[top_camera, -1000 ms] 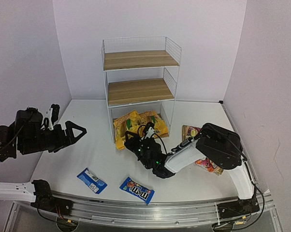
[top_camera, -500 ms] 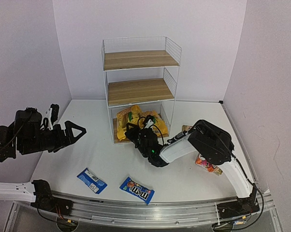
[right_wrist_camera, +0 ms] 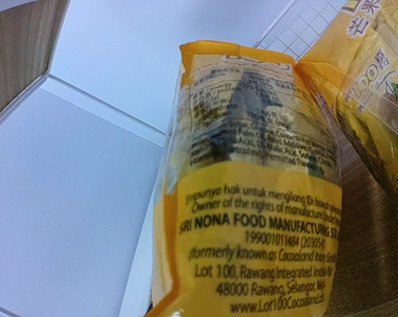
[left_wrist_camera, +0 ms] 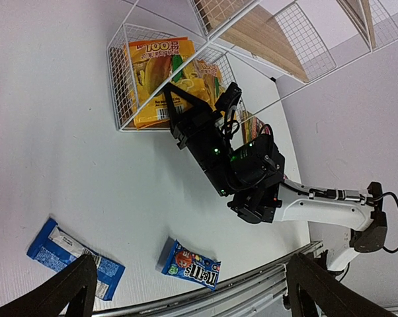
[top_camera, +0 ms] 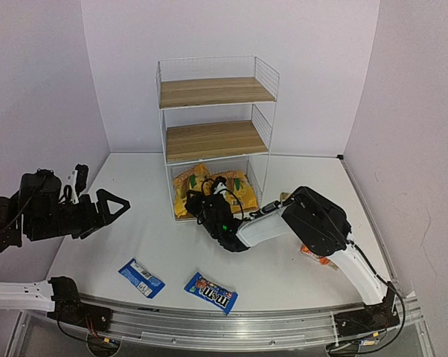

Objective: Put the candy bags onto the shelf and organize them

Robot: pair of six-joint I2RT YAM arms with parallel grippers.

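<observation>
Two large glossy yellow-orange plastic candy bags sit on the lowest level of the tall white wire rack w/ wood-grain boards (top_camera: 216, 91), side by side. One (right_wrist_camera: 252, 198) fills the right wrist view, label text up close, standing on its edge. The other (right_wrist_camera: 377, 99) leans next to it.

Right gripper (top_camera: 191, 201) reaches low into the rack's front opening, prob. to slide the bag in under the middle board. Its fingers are in front of the bag, but can't tell if they pinch it or have let go.

Left gripper (top_camera: 118, 205) hovers off to the left, fingers spread wide, nothing between them, kept clear of the rack.

Rest not shelved yet:
- 2 small blue packets (top_camera: 141, 277) (top_camera: 211, 291) flat on the white table (top_camera: 157, 238), near front edge.
- 2 red-pink bags (top_camera: 318, 255) (top_camera: 287, 198), partly hidden behind the right arm.

Approx a third done, I'd say.
</observation>
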